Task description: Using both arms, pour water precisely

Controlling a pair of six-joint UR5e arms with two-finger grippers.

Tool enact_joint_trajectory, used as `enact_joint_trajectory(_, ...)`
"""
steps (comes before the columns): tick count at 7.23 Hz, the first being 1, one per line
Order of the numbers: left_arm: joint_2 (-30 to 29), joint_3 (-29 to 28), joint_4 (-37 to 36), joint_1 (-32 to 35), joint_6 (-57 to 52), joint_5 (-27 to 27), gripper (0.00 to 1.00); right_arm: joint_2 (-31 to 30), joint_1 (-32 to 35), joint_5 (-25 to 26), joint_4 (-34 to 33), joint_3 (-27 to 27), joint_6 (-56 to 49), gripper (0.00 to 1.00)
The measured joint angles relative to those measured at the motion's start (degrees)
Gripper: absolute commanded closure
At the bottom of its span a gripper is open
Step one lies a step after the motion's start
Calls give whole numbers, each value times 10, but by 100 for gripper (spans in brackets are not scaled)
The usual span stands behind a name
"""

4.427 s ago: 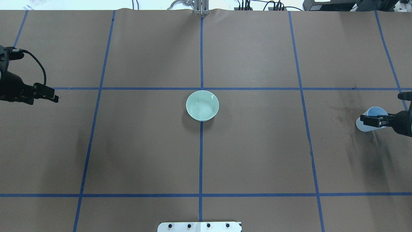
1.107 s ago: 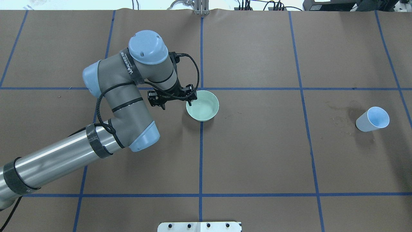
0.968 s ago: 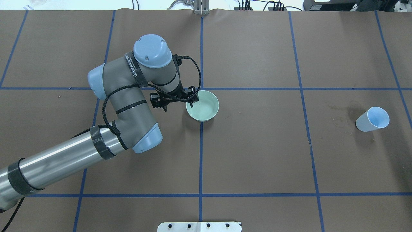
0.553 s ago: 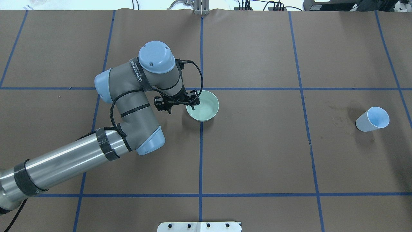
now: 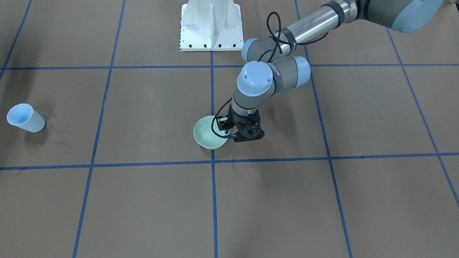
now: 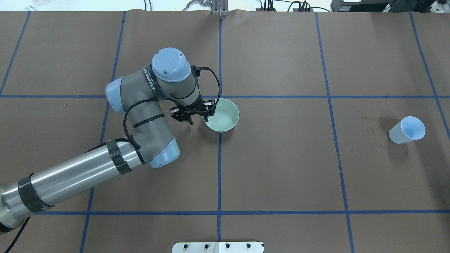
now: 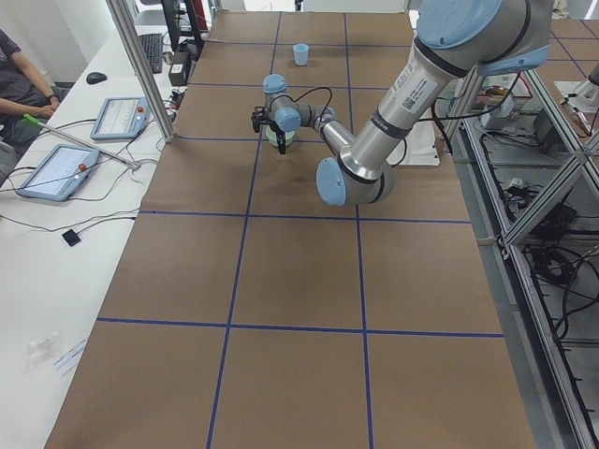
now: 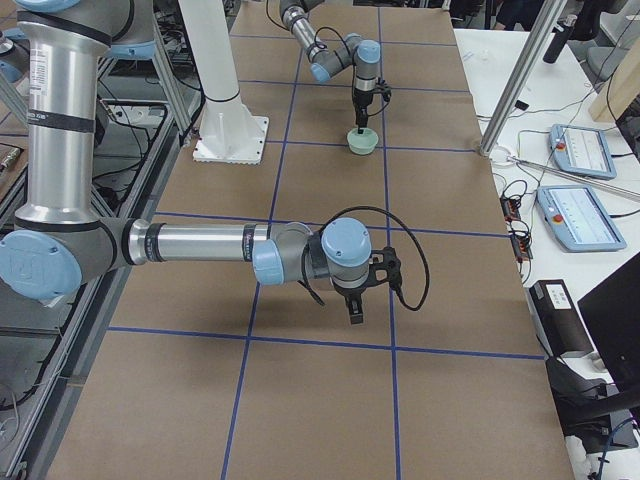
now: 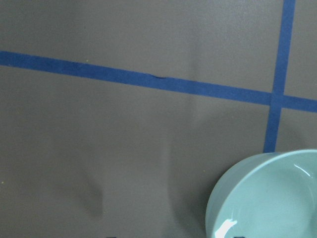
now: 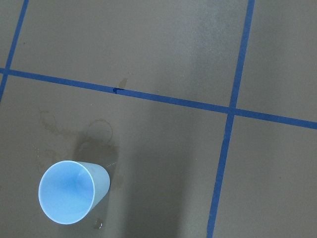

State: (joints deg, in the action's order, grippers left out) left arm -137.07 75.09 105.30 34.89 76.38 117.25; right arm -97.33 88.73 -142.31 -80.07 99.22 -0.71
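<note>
- Nearest, looking from the right end of the bench [image 6: 281, 168], we see the right arm [image 8: 200, 243] stretched low across it. The right fingers [image 8: 354, 312] point down above the surface, and we cannot tell whether they are released or clenched.
- Under that arm's wrist camera the cup [image 10: 67, 198] stands upright and alone, mouth up, beside faint dried rings [image 10: 99, 131].
- Farther along, at the bench's middle, the bowl [image 6: 232, 123] sits just beside a crossing of blue tape lines [image 6: 219, 168].
- We make out no water in the bowl, only a white glint near the rim.
- Farthest, the left arm [image 6: 147, 102] bends down over the bowl's left side. The left fingers [image 6: 208, 111] look released to us, one dipping inside the rim, gripping nothing.
</note>
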Motion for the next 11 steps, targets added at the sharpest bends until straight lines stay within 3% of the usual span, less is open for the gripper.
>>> enact_joint_trajectory(3, 2, 14, 12, 20, -9, 8, 100, 4, 0, 0, 0, -2, 0, 1)
enact_joint_trajectory(4, 27, 41, 11, 45, -33, 29, 100, 5, 0, 0, 0, -2, 0, 1)
enact_joint_trajectory(7, 237, 181, 14, 143, -222, 92, 100, 7, -1, 3, 0, -1, 0, 1)
enact_joint_trajectory(9, 349, 205, 18, 216, -378, 122, 100, 9, -1, 5, 0, -1, 0, 1)
enact_joint_trajectory(11, 420, 206, 18, 262, -483, 129, 100, 10, -1, 7, 0, -1, 0, 1)
